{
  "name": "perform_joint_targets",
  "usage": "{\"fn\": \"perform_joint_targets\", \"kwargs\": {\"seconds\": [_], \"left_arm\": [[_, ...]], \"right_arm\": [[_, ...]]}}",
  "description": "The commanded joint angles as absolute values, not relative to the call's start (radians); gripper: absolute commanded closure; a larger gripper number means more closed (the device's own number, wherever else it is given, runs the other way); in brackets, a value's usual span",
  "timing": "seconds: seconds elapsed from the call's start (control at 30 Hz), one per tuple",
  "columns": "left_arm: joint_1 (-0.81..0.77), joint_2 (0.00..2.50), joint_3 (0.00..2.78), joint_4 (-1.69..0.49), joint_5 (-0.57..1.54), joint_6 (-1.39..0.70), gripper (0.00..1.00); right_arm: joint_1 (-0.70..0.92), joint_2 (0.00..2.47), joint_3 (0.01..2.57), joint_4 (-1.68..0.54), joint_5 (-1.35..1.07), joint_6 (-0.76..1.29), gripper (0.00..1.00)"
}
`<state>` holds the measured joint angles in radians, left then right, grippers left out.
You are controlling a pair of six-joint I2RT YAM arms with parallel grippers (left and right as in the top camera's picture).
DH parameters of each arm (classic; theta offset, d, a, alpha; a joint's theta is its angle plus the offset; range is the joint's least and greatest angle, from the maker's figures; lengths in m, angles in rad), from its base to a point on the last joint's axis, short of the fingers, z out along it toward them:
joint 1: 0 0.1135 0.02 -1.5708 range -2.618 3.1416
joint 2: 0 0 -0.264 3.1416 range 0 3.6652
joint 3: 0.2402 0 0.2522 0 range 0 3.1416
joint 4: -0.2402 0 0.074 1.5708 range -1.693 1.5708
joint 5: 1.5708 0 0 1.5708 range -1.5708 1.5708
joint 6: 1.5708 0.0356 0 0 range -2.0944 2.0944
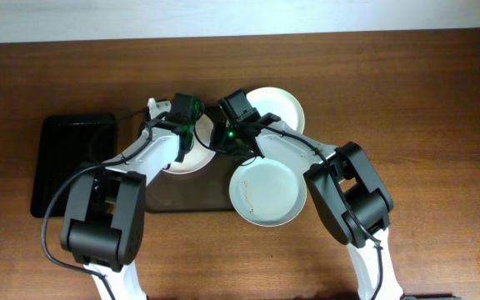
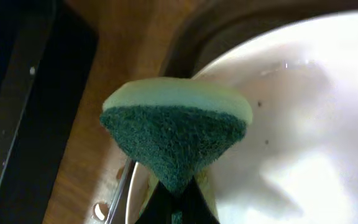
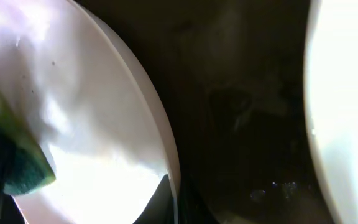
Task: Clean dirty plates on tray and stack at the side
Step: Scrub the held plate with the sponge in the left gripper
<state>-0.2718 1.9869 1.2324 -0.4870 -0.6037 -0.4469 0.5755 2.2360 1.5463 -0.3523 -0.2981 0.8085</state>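
My left gripper (image 1: pixel 192 136) (image 2: pixel 178 208) is shut on a green and yellow sponge (image 2: pixel 176 134), which is held against the inside of a white plate (image 1: pixel 192 160) (image 2: pixel 303 124) on the dark tray (image 1: pixel 182 193). My right gripper (image 1: pixel 222 143) (image 3: pixel 176 202) is shut on that plate's rim (image 3: pixel 92 124), one finger inside and one outside. The sponge also shows at the left edge of the right wrist view (image 3: pixel 11 155). The plate carries a few small dark specks.
A second white plate (image 1: pixel 277 104) sits at the tray's far right. A third plate (image 1: pixel 265 192) (image 3: pixel 347 112) lies at the front right, over the tray's edge. A black tray (image 1: pixel 69 162) lies on the wooden table to the left.
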Motion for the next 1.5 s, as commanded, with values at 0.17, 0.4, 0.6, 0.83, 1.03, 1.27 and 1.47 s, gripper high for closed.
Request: {"fn": "perform_joint_targets", "kwargs": {"seconds": [0.17,0.4,0.6,0.83,1.03,1.27,1.47], "left_arm": [[-0.259,1.938,1.243,-0.664,-0.008,-0.203,0.99],[-0.259,1.971,1.242,-0.509,-0.194,-0.229,0.99],[-0.244,2.09,1.242,-0.343,-0.25,-0.31,0.99],[-0.086,2.09,1.247,-0.762,0.146,-0.229,1.0],[-0.038,2.09,1.365,-1.095,0.233,0.004,1.0],[-0.058,2.096,1.388,-0.809,-0.173,-0.335,0.99],[-0.127,2.098,1.388,-0.546,-0.178,-0.348,0.99]], "right_arm": [[0.564,2.27,1.539,-0.379,-0.285,0.799,0.96],[0.555,2.27,1.539,-0.397,-0.303,0.794,0.96],[0.555,2.27,1.539,-0.405,-0.303,0.79,0.96],[0.555,2.27,1.539,-0.404,-0.303,0.79,0.96],[0.555,2.27,1.539,-0.404,-0.303,0.79,0.96],[0.555,2.27,1.539,-0.404,-0.303,0.79,0.96],[0.555,2.27,1.539,-0.4,-0.304,0.783,0.96]]}}
